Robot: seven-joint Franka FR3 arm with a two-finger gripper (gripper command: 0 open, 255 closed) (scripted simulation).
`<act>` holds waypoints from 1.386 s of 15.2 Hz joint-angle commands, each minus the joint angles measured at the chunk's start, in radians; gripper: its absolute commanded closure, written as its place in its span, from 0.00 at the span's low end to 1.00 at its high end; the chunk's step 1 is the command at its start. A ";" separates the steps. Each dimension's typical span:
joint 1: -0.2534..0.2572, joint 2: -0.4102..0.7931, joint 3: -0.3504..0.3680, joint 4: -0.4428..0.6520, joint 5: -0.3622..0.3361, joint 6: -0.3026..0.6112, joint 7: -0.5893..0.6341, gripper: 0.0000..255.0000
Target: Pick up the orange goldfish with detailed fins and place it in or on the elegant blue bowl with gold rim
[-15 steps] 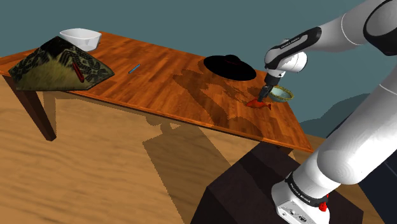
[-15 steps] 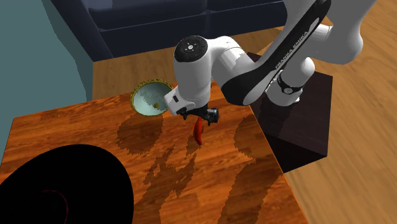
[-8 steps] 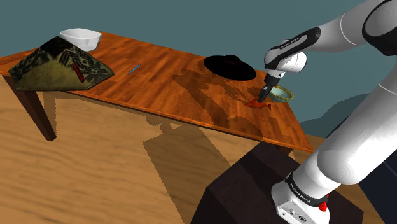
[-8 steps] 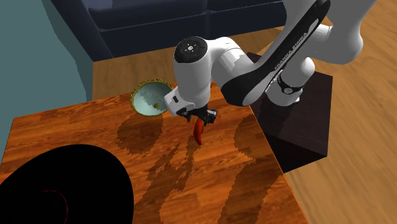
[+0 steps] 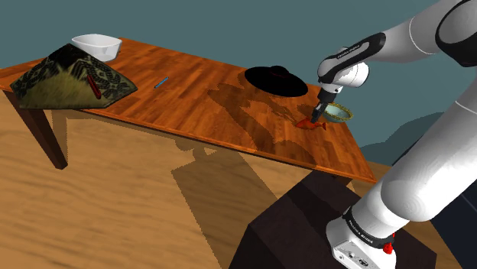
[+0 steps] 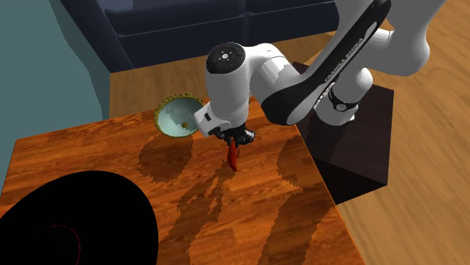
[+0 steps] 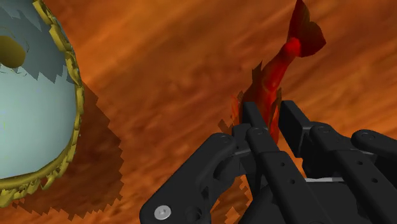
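Claw: the black gripper [image 7: 270,118] [image 6: 234,140] [image 5: 316,117] is clamped on the goldfish, with one finger on each flank.
Goldfish: red-orange with ragged fins [image 7: 275,75] [image 6: 234,157] [image 5: 310,124]. It lies between the fingers on the table [image 5: 206,92] [image 6: 90,158], near the corner closest to the stand.
Bowl: pale blue inside with a toothed gold rim [image 7: 77,102] [image 6: 169,113] [image 5: 348,115]. It sits right at that same corner, just beside the fish and apart from it.
Between them: a strip of bare wood in the bowl's shadow.
Further off: a black hat [image 5: 277,79] [image 6: 68,218] sits toward the table's middle, well apart from the claw. A blue pen [image 5: 161,82] lies beyond it.
Far end: a dark patterned mound [image 5: 69,75] is at the opposite corner, with a white dish [image 5: 98,46] behind it.
Arm: white [image 6: 301,83], it rises from the stand [image 5: 306,229], arches over the table's edge and bends at the wrist, so the hand points down.
Behind: a dark blue sofa [image 6: 211,22].
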 commanded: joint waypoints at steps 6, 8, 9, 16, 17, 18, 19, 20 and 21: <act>0.003 -0.050 0.001 0.024 -0.038 -0.066 0.029 1.00; 0.004 -0.068 0.002 0.036 -0.051 -0.093 0.038 1.00; 0.004 -0.077 0.003 0.042 -0.057 -0.106 0.043 1.00; 0.004 -0.132 0.011 0.092 -0.091 -0.202 0.069 1.00; 0.004 -0.139 0.013 0.100 -0.094 -0.215 0.072 1.00; 0.004 -0.145 0.014 0.108 -0.098 -0.229 0.075 1.00; 0.004 -0.151 0.015 0.116 -0.101 -0.243 0.078 1.00; 0.004 -0.157 0.017 0.125 -0.104 -0.256 0.080 1.00; 0.004 -0.163 0.018 0.133 -0.107 -0.270 0.083 1.00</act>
